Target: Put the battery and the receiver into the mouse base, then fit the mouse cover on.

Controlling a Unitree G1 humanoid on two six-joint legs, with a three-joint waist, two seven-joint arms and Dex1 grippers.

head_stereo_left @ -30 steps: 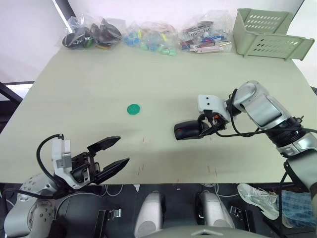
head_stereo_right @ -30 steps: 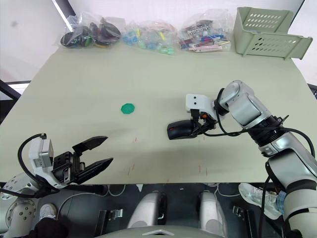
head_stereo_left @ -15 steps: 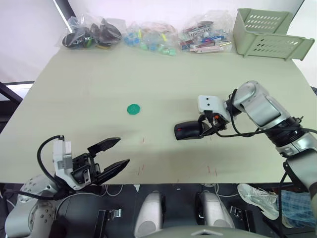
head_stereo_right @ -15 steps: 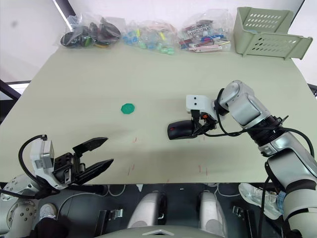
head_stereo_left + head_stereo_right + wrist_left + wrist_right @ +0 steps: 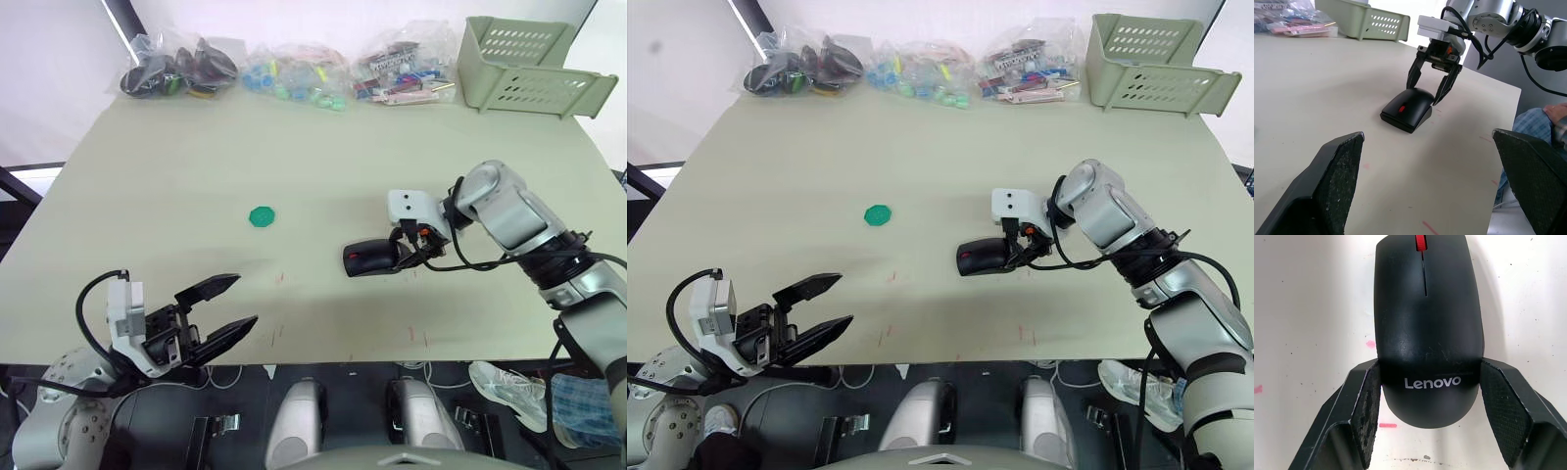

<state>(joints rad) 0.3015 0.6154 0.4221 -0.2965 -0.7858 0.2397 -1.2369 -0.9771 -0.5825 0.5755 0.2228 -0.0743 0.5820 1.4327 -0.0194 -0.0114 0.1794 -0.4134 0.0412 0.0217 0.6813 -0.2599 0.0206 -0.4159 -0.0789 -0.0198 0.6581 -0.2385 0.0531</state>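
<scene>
The black mouse [image 5: 370,258] lies on the table right of centre. Its glossy mouse cover [image 5: 1427,308] with a white logo sits on top of the mouse base, and a red wheel shows at the front. My right gripper [image 5: 400,257] straddles the mouse's rear end, one pad [image 5: 1369,401] against each side. Near the table's front left edge my left gripper [image 5: 245,299] hangs open with nothing in it. The battery and the receiver are out of view.
A green disc [image 5: 262,216] lies left of centre. Clear bags of small parts [image 5: 294,78] line the back edge, and a pale green basket [image 5: 529,64] stands at the back right. Bare table [image 5: 196,157] stretches between the two grippers.
</scene>
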